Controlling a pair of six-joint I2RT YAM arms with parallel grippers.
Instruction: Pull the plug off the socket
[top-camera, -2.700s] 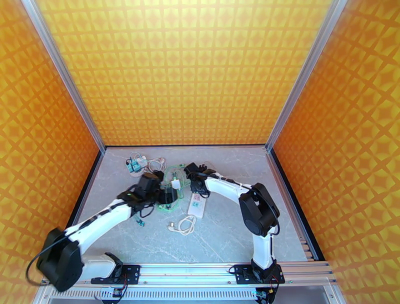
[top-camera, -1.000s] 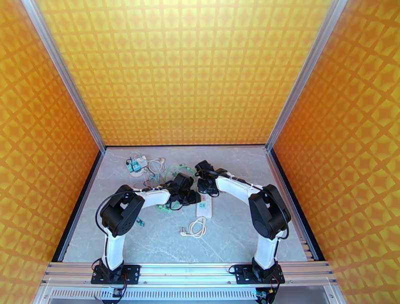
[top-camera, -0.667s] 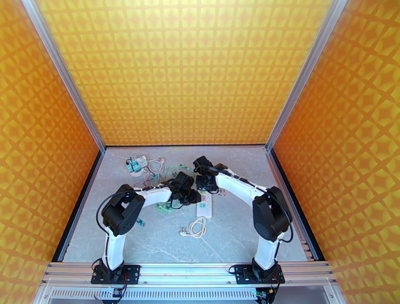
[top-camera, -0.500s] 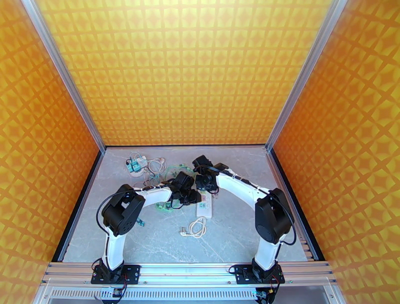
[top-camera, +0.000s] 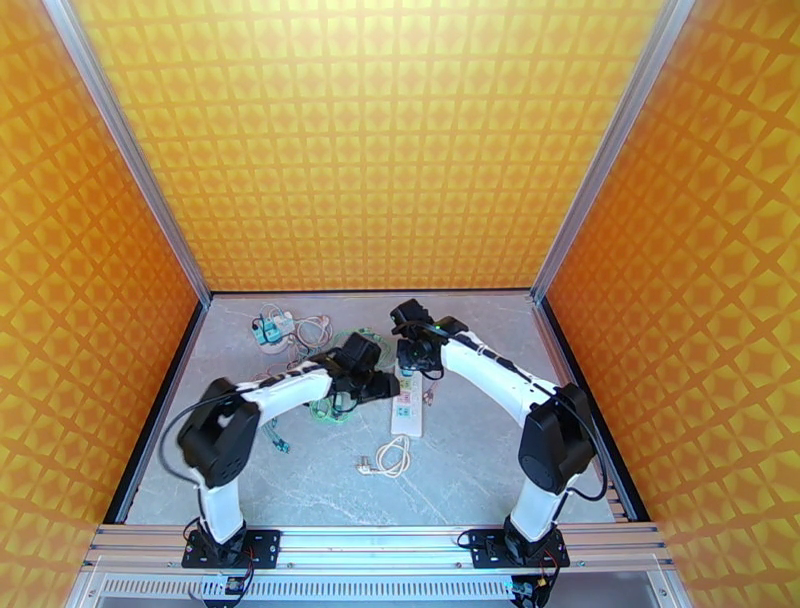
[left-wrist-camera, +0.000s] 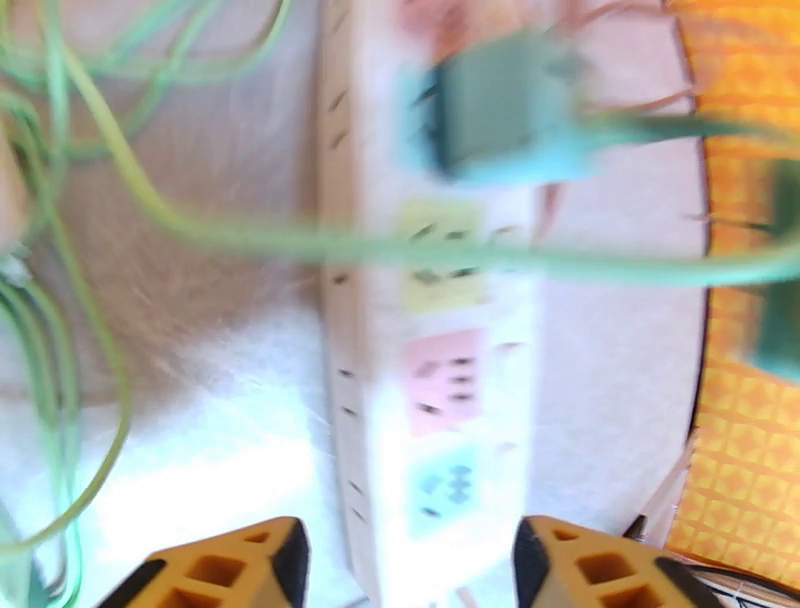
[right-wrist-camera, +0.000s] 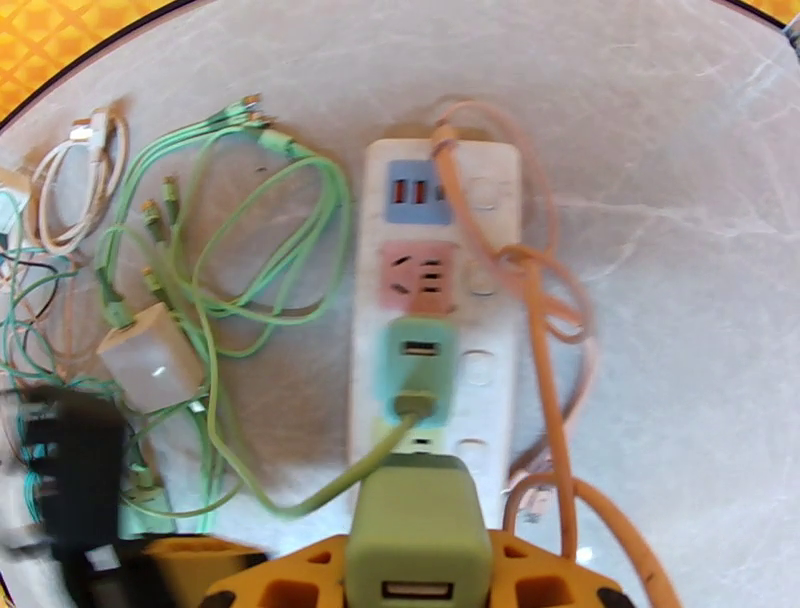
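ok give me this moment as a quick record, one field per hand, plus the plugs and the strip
left hand: open, fingers either side of the power strip's near end
right hand: shut on olive green plug, apparently clear of the strip
power strip: flat on the table
teal plug: seated in a socket, green cable attached
image note: left wrist view blurred

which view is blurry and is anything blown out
Left wrist view: motion-blurred, power strip and teal plug smeared, table glaring white at lower left. Right wrist view: sharp, green adapter crisp, edges curved by the lens. Top external view: sharp, evenly lit.
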